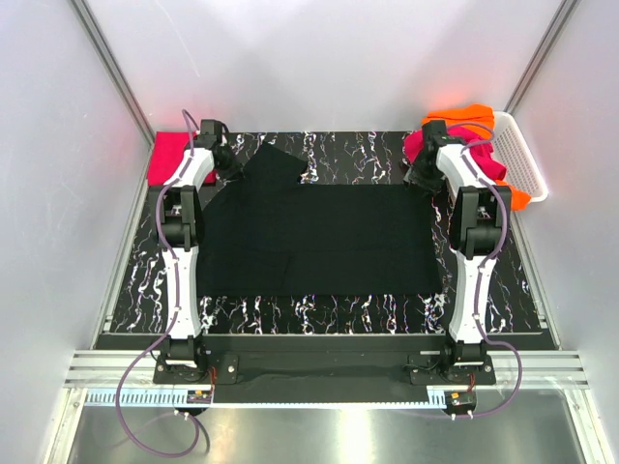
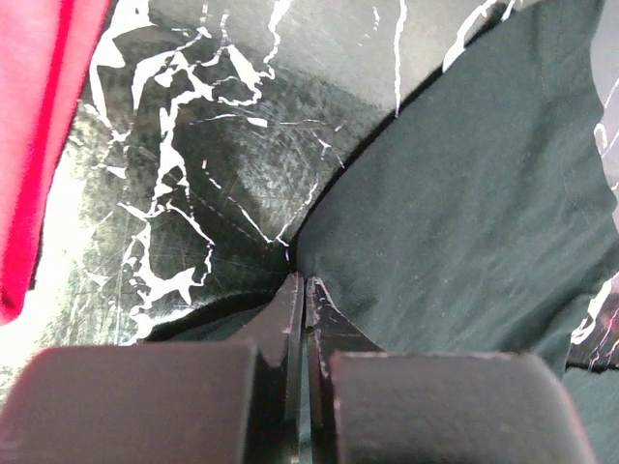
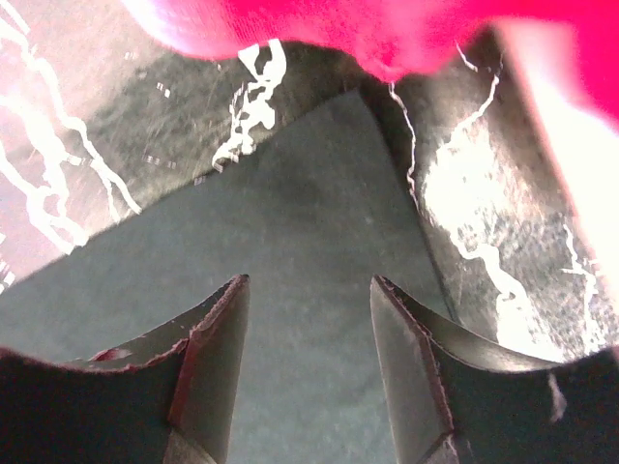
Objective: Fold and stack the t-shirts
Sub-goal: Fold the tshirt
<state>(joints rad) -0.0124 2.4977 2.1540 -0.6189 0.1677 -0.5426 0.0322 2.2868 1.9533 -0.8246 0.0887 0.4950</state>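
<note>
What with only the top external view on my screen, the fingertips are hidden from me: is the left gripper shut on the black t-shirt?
Observer: Yes. In the left wrist view the left gripper has its jaws together on the edge of the black t-shirt, and the cloth puckers at the tips.
Operator: And the right one?
Observer: The right gripper is open, with its jaws over the shirt's corner and nothing pinched.
Operator: Anything crowding that corner?
Observer: Some magenta cloth shows at the top of the right wrist view, just beyond the corner. I cannot tell whether it touches the shirt.
</note>
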